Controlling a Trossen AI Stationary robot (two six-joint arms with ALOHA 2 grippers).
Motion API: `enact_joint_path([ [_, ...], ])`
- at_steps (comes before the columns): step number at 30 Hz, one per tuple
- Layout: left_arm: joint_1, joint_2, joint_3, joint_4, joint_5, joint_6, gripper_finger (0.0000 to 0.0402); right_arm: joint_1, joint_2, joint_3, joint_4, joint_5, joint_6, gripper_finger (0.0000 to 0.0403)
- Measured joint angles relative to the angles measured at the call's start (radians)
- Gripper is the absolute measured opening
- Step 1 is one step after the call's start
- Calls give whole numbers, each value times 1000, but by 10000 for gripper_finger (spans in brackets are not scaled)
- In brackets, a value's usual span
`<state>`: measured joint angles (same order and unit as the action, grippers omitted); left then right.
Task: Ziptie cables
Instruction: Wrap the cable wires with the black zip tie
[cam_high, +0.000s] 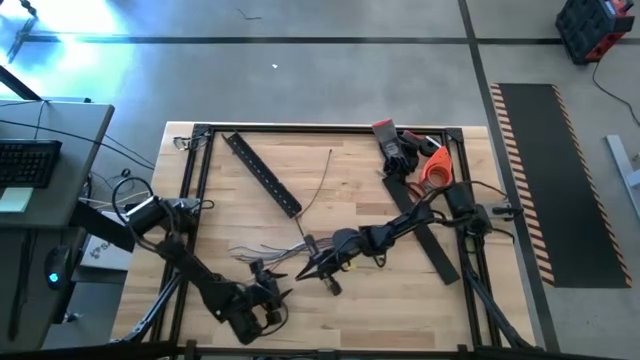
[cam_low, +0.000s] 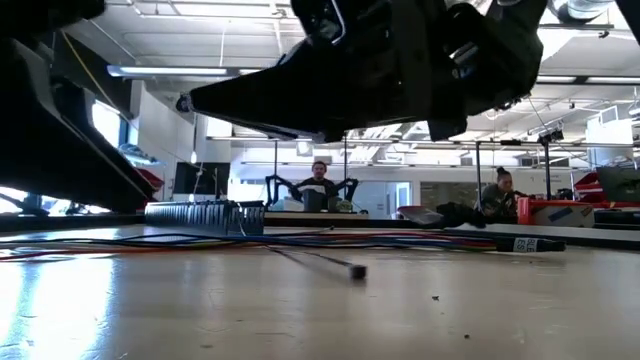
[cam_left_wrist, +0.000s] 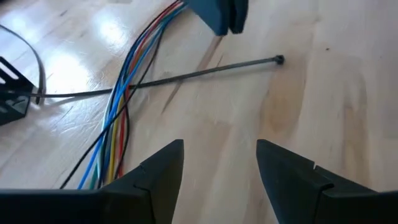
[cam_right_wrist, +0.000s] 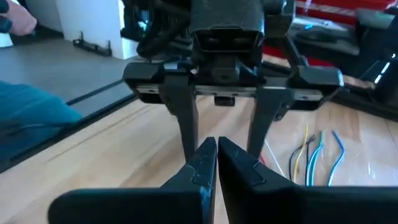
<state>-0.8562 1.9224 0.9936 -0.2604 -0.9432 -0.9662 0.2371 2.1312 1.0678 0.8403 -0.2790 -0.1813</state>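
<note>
Left gripper: the left gripper (cam_left_wrist: 219, 171) hangs low over the wooden table (cam_high: 380, 200) with its fingers (cam_left_wrist: 163, 165) part open and nothing between them

Right gripper: the right gripper (cam_right_wrist: 216, 163) sits near the table's middle, facing the left one, its tips pressed together; nothing shows between the tips from its wrist view

Cables: the cables (cam_left_wrist: 121, 102) lie flat in a loose coloured bundle near the middle of the table, off to one side of the left gripper's open gap, not inside it

Zip tie: a thin dark zip tie (cam_left_wrist: 205, 70) lies across the cables, its small head (cam_left_wrist: 279, 60) resting on bare wood beyond the left fingertips

Step in hand: probably picking up the tie with the right gripper, though that is a judgement

Doing it well: open the tips and line the gap over the tie's free length near the head, clear of the cables, go down until the tips nearly touch the wood, then close squarely so the thin strap does not slip out sideways
</note>
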Motion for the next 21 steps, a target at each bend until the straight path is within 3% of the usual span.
enact_joint_path([
  [4,12,0,0,5,19,8,188,9,-127,-32,-128,-17,-36,0],
  [7,6,0,0,3,18,9,188,27,-240,-32,-378,-16,-176,0],
  [10,-3,0,0,4,7,4,188,57,-286,-35,-561,68,-308,1],
  [13,-7,0,0,11,-12,-6,188,83,-285,-18,-636,166,-328,15],
  [21,-8,0,0,24,-8,-25,188,132,-163,132,-924,191,-526,125],
])
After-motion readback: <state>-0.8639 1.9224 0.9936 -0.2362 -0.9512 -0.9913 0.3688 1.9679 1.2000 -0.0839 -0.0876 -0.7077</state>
